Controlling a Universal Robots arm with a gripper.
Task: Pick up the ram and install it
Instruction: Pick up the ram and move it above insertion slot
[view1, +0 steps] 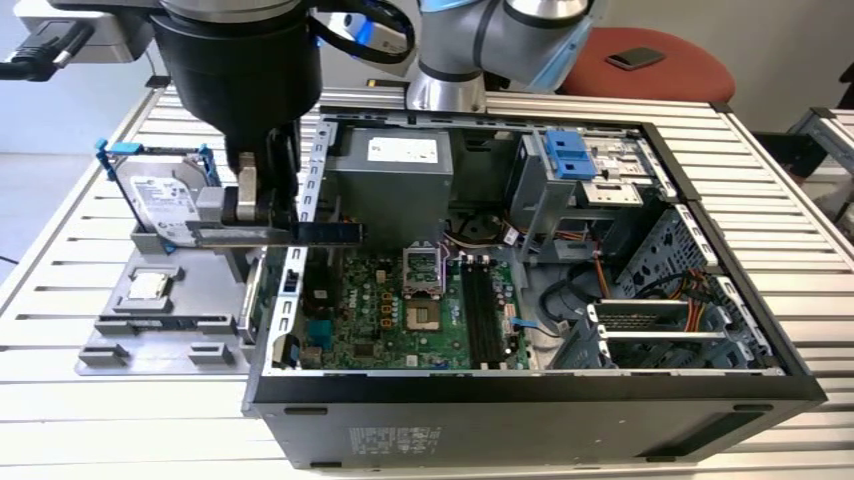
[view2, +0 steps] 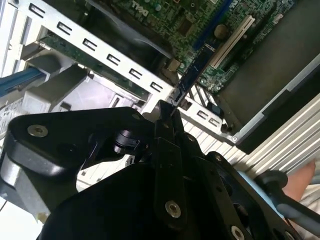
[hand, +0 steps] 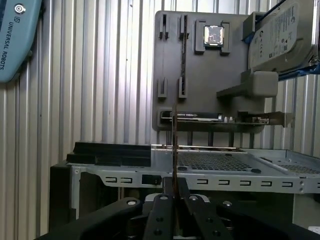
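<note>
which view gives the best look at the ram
The exterior view: the ram shows its side as a dark strip sticking out of the gripper, over one wall of the computer case. The first wrist view shows it edge-on, a thin strip running out from the shut gripper; the second shows its face at a slant.

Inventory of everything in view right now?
Ribbed metal table: 1, silver, under everything.
Open computer case: 1, black, on table.
Motherboard: 1, green, inside case.
Parts fixture: 1, grey, exterior view's left of case.
Hard drive in blue frame: 1, silver, standing in fixture.
Square processor chip: 1, silver, in fixture.
Expansion card with metal bracket: 1, dark, in fixture.
Round stool: 1, red, beyond table.
Long thin ram strip: 1, dark, held over case edge.
Gripper: 1, black, shut on ram.
</note>
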